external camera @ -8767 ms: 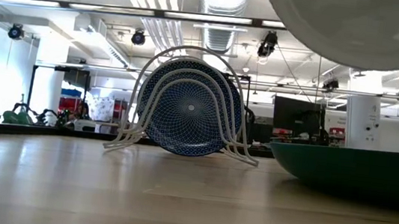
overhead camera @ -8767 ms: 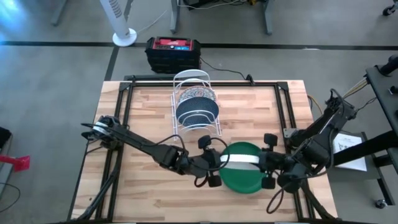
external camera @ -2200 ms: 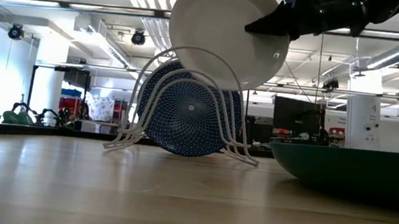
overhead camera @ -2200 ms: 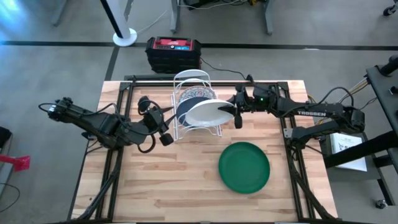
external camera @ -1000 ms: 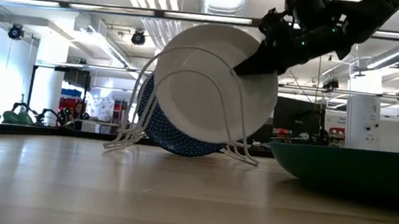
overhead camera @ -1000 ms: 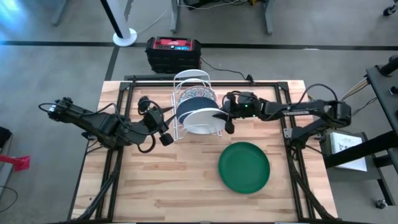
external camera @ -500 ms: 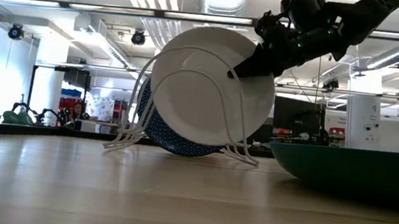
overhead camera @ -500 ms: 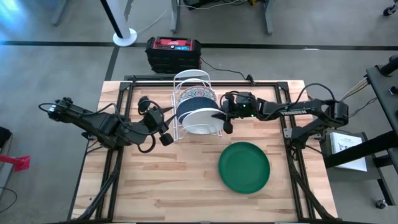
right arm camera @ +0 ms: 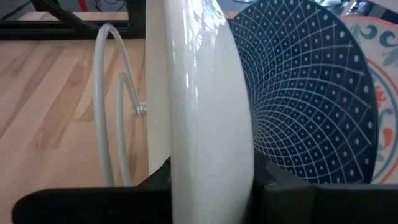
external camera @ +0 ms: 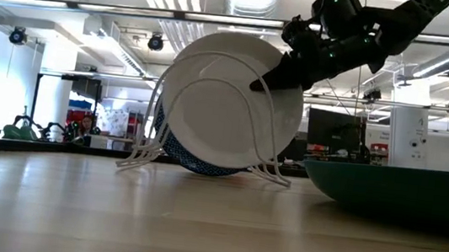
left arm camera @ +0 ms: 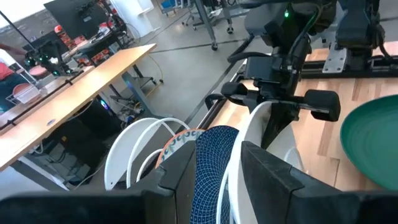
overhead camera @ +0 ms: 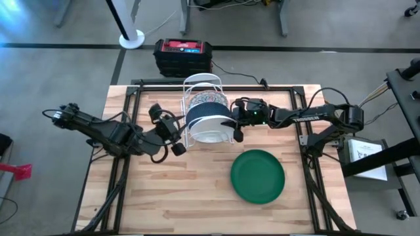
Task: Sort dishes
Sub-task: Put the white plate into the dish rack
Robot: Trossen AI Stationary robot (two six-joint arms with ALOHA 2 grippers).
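Note:
The plain white dish [overhead camera: 209,126] stands on edge in the front slot of the white wire rack [overhead camera: 203,82], with my right gripper [overhead camera: 235,124] shut on its right rim. Behind it in the rack stand the blue speckled dish [right arm camera: 305,99] and the floral dish [right arm camera: 379,50]. The green dish [overhead camera: 258,176] lies flat on the table, near and right of the rack. My left gripper [overhead camera: 172,132] is open and empty just left of the rack; its wrist view looks along the white dish [left arm camera: 255,143] and the blue dish [left arm camera: 211,168]. My right gripper pinches the white dish's rim [right arm camera: 208,155] between its two fingers, one on each face, at the dish's upper right edge [external camera: 274,74]. The fingers come from the table's right, slanting down. The dish stands nearly upright, its lower part down between the rack's wires.
A red and black box [overhead camera: 182,56] sits on the floor beyond the table's far edge. Dark frame rails [overhead camera: 131,98] run along the table's left and right sides. Bare wood [overhead camera: 170,190] lies near and left of the green dish.
My right gripper has moved well toward the table's left and far edge and down, now shut on the white dish, which has come down into the rack's front slot. My left gripper has moved to the left of the rack.

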